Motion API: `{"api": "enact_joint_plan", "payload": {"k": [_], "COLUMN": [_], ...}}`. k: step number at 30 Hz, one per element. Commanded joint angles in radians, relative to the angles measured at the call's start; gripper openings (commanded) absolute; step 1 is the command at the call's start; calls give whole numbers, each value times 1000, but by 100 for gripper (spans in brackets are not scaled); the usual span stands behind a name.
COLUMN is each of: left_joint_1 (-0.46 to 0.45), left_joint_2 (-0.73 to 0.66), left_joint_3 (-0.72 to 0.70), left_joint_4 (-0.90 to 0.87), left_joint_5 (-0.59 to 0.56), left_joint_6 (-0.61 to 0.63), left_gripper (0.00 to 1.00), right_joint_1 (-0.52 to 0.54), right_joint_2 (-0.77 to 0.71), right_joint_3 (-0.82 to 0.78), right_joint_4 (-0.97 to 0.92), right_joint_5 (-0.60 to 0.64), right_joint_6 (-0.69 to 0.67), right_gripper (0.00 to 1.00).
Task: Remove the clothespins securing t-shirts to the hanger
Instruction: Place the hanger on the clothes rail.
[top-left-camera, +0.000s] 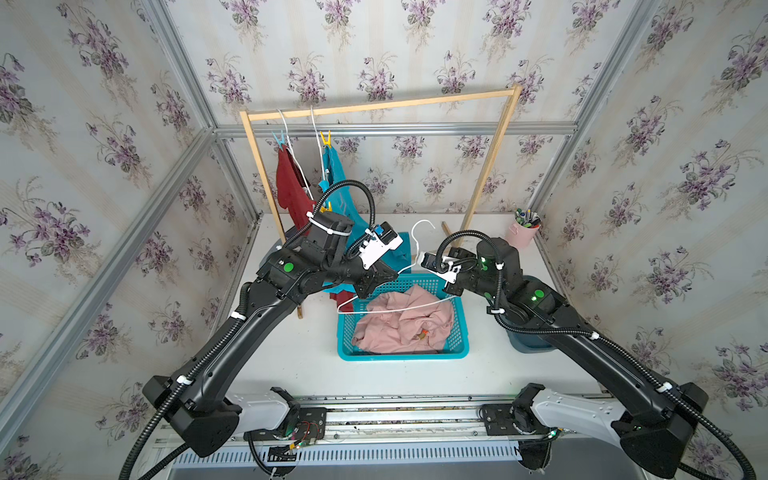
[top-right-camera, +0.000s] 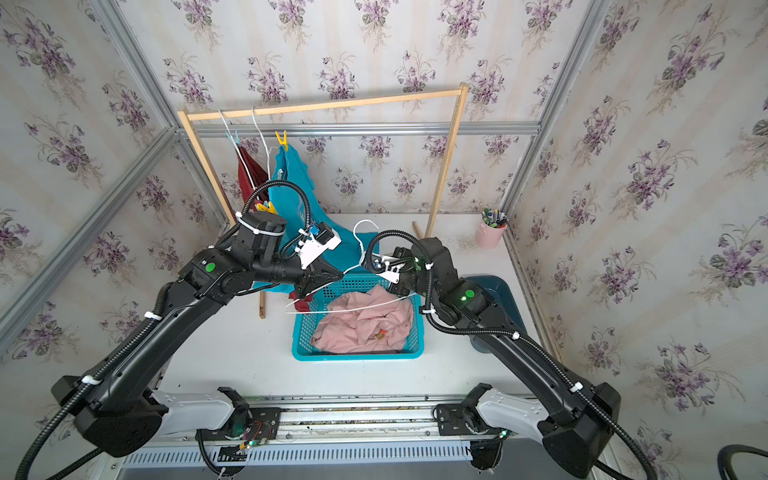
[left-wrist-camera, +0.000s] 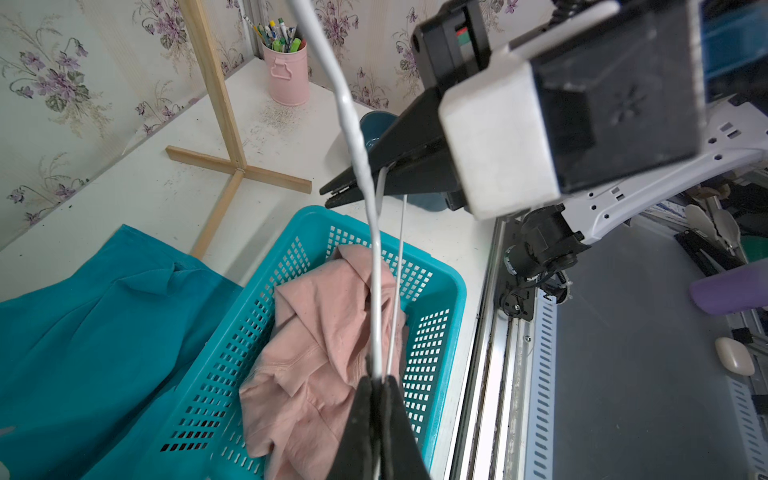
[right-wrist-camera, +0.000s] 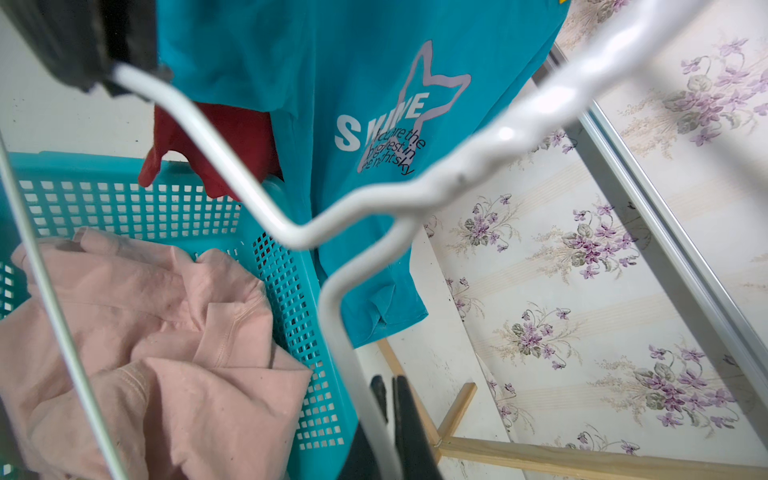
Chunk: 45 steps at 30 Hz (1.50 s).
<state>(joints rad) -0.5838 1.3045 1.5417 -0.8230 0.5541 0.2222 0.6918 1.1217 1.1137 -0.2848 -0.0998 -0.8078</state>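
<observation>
White counter (top-left-camera: 291, 365) carries everything. The wooden rack (top-left-camera: 382, 104) stands at the back, with 2 wire hangers (top-left-camera: 312, 120) hooked on its rail near one post

Basket (top-left-camera: 403, 356) (turquoise mesh) sits mid-counter in front of the rack. I judge it is placed there to catch garments as they come free

The 3 t-shirts: pale pink tee (top-left-camera: 409, 320) lies crumpled inside the basket, off any hanger. Turquoise tee (top-left-camera: 334, 170) and dark red tee (top-left-camera: 291, 187) hang side by side on the rack, hems down near the basket's far rim

White hanger (left-wrist-camera: 376, 291): bare, held roughly level just above the pink tee

Left hand (left-wrist-camera: 377, 384): clamped on one sloping shoulder wire of that hanger. Right hand (right-wrist-camera: 388, 390): clamped on the opposite shoulder wire, close to the twisted neck. 2 grips, likely because a thin wire frame would swing from 1

The clothespins: 3 visible, all on the rack
- light blue pin (top-left-camera: 279, 139) sits atop the red tee's hanger
- yellow pin (top-left-camera: 326, 138) sits atop the turquoise tee's hanger
- second yellow pin (top-left-camera: 327, 206) sits lower, at the gap between the 2 hanging tees (which one it holds I cannot tell)

Each pinches cloth to wire so the tee cannot slide. No pin in either hand. Judgement: 1 tee freed, 2 to go
</observation>
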Motion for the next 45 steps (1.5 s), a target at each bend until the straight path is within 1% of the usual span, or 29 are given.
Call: {"api": "enact_joint_plan", "payload": {"k": [1,2,3,5,6,7,8,10,11,15,16,17,18,19,20,22,23,27,30,32,35,38,41,45], "left_joint_1": [0,-1,-1,-1,-1,-1,0,-1,-1,0,-1,-1,-2,-1,-4,-6,-8,-19,-35,-46,-49,-50,-49,-47], "left_joint_2": [-5,-4,-4,-3,-1,0,2,4,4,-1,-1,-3,-4,-4,0,1,3,21,54,80,129,186,244,334], "left_joint_3": [-2,0,0,-3,-3,-7,-8,1,7,28,35,42,49,56,67,83,90,124,172,208,270,344,413,526], "left_joint_4": [-8,-8,-8,-8,-8,-8,-8,-8,-8,-8,-8,-6,-2,5,12,32,53,134,174,201,234,257,276,298], "left_joint_5": [39,38,35,19,12,6,6,17,28,37,35,27,17,-5,-33,-87,-122,-261,-397,-490,-592,-663,-705,-729], "left_joint_6": [-11,-18,-23,-30,-30,-27,-26,-30,-31,-46,-54,-68,-82,-105,-128,-164,-189,-279,-341,-370,-398,-402,-397,-418], "left_gripper": [0,0,5,29,34,36,31,8,0,0,0,0,0,0,0,0,0,0,0,0,0,0,0,0], "right_joint_1": [0,0,0,-1,-2,-2,-1,-1,-2,-3,-3,-3,-3,-3,-3,-3,-3,-3,-8,-12,-17,-21,-23,-26], "right_joint_2": [-16,-20,-23,-26,-28,-29,-30,-29,-27,-28,-34,-45,-57,-71,-87,-114,-124,-149,-162,-172,-180,-183,-189,-197], "right_joint_3": [-7,-11,-13,-13,-13,-15,-16,-14,-11,-20,-33,-51,-67,-86,-104,-126,-135,-140,-143,-153,-176,-200,-225,-264], "right_joint_4": [57,65,67,62,60,61,60,56,49,67,91,128,164,198,228,267,275,270,263,262,266,273,282,312], "right_joint_5": [-15,-15,-15,-23,-28,-32,-35,-32,-31,-9,2,16,26,33,37,44,46,84,107,112,106,102,87,77], "right_joint_6": [23,25,24,23,22,21,21,20,20,33,46,65,87,110,130,174,199,294,374,426,474,509,529,542], "right_gripper": [0,0,0,0,0,0,0,0,0,0,12,34,54,67,75,82,84,84,84,84,84,84,84,84]}}
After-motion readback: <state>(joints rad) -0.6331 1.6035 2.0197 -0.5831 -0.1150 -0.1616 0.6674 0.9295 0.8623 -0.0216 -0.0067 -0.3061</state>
